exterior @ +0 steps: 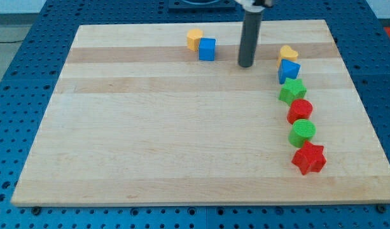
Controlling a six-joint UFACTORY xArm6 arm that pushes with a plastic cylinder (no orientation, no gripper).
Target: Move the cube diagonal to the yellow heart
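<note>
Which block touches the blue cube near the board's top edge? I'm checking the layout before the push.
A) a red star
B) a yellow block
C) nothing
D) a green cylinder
B: the blue cube sits against a yellow block on its upper left, while my tip stands apart to the view's right.

A pale wooden board (182,140) fills most of the view, made of lengthwise strips whose tones run from cream to a warmer tan, the darker bands near the view's top. Its edges narrow toward the view's top. It lies on a blue table (29,76) covered with a regular grid of small dark holes; this blue surface shows along all four sides of the board, widest at the left and right. At the view's top left corner a strip of lighter grey surface (10,7) shows beyond the table. The light is even and soft, with only faint shadows on the wood.
</note>
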